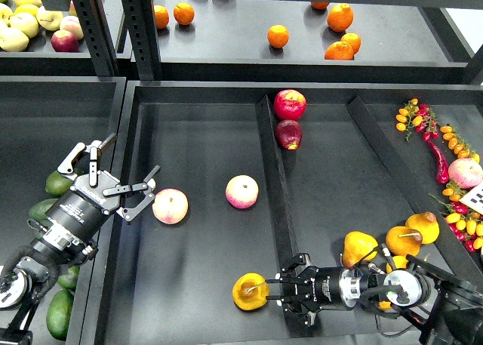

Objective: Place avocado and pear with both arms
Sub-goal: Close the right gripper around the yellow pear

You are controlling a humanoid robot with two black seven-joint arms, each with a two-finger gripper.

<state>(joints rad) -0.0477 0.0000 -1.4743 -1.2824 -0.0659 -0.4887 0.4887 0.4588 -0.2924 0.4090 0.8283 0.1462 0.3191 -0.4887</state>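
Note:
A golden yellow-orange pear (249, 291) with a stem dimple lies at the front of the middle compartment, against the divider. My right gripper (276, 291) reaches over the divider from the right. Its jaws are spread, with the tips right at the pear's right side and not closed around it. Several dark green avocados (56, 183) lie in the left bin, partly hidden under my left arm. My left gripper (134, 155) is open and empty above the bin's right wall, just left of a pink-yellow peach (170, 206).
A second peach (241, 192) lies mid-compartment. Two red apples (290, 104) sit at the back of the right compartment, and more pears (360, 247) lie by my right arm. Chillies and small tomatoes (441, 160) fill the far right bin. Oranges (278, 35) sit on the rear shelf.

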